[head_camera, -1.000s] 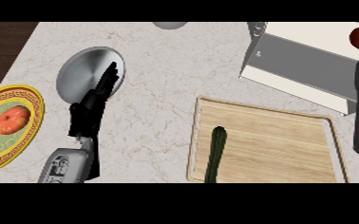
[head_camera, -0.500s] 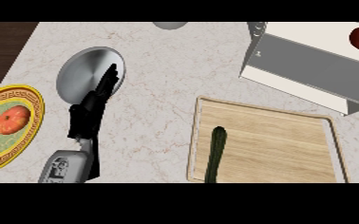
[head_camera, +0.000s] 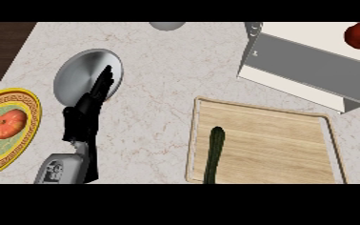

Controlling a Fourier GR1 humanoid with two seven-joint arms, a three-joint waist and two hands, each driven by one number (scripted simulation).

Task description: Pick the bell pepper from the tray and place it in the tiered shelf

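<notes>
Head view: my left hand [head_camera: 88, 114] stays straight-fingered, holding nothing, over the grey disc [head_camera: 70, 74] at 9 o'clock, so no progress there. My right hand is unseen. The tray [head_camera: 281, 143] at 5 o'clock holds only a green vegetable [head_camera: 213, 155]. A red thing [head_camera: 354, 35], possibly the bell pepper, sits on the tiered shelf [head_camera: 302, 62] at 2 o'clock.

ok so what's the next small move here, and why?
Probably bring the right hand, not in view, toward the long dark green vegetable on the wooden tray. The left hand is open, fingers straight over the grey plate, well left of the tray; the tiered shelf sits far right.
</notes>
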